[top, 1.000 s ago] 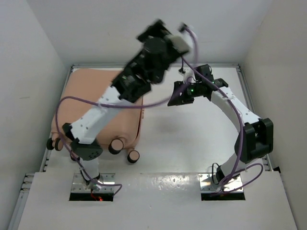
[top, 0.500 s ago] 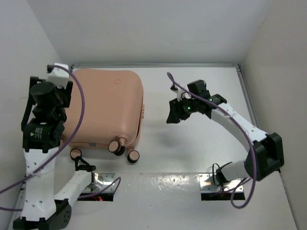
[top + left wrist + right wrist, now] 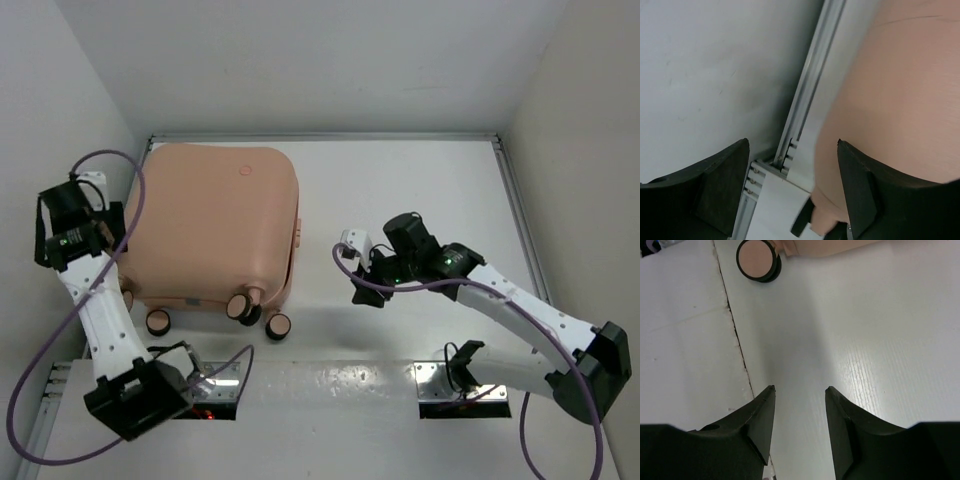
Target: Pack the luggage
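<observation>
On the bench (image 3: 420, 190) the luggage (image 3: 215, 225) looks stiff, slick, bulky; I'd take its rim. Left tool (image 3: 791, 145) and right tool (image 3: 800, 388) gape empty.

The black left fingers (image 3: 722, 182) stand apart with nothing between them, over an aluminium rail (image 3: 810, 85) between grey wall (image 3: 715, 65) and peach luggage (image 3: 900, 100)

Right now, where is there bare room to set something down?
Bare table lies between the luggage and the right rail, beyond the right gripper. Crowded: the narrow strip between luggage and left rail, where the left gripper hangs.
</observation>
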Robot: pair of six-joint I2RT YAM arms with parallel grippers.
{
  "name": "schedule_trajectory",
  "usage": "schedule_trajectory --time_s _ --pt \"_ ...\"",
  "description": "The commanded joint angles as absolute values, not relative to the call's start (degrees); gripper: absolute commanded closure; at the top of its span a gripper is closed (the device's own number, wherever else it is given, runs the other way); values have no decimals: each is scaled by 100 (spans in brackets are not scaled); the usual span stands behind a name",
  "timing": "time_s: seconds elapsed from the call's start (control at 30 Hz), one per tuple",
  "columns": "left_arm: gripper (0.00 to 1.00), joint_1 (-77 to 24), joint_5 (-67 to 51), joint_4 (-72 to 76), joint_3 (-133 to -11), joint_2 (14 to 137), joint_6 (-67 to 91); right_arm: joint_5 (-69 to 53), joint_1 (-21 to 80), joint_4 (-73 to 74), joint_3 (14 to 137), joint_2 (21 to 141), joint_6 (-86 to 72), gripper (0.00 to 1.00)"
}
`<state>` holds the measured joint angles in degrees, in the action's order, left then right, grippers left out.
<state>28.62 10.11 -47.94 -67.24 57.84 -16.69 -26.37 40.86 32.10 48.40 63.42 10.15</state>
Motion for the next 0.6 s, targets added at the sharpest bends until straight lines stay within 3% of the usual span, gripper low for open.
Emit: schedule_trajectory --time_s 0.0,0.2,0.37,0.57 --pt "25 3688 -51 -4808 -7012 6343 -1784 -2418 4341 3173 4931 6310 1520 56" --pt "35 4192 -658 -4913 -7304 7102 -2511 -2294 4552 3173 5071 6530 1688 56" --pt "42 4481 -975 -4799 -6558 7216 -3145 -2417 4675 3086 4924 6460 1749 56" --pt "50 4693 -2485 -5859 -5837 7593 -4095 -2040 5299 2514 4386 5950 1872 56"
